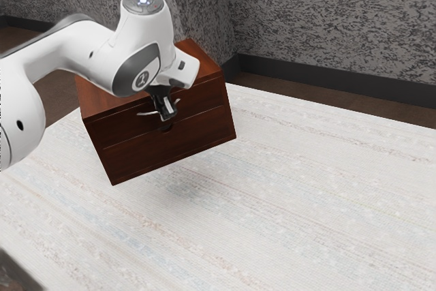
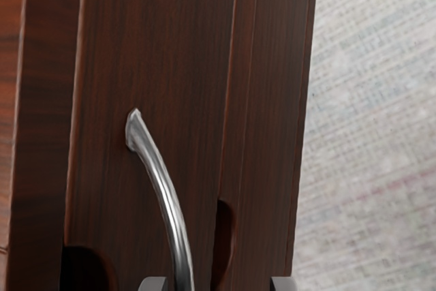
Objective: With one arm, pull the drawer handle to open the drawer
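Curving, seemingly metal handle (image 2: 163,202); walnut-dark drawer (image 2: 197,66)

One dark wooden cabinet (image 1: 170,138) near the table's (image 1: 306,189) far edge. One curved metal handle (image 2: 162,192) on its front. One white arm (image 1: 68,52), one black gripper (image 1: 165,112), one table.
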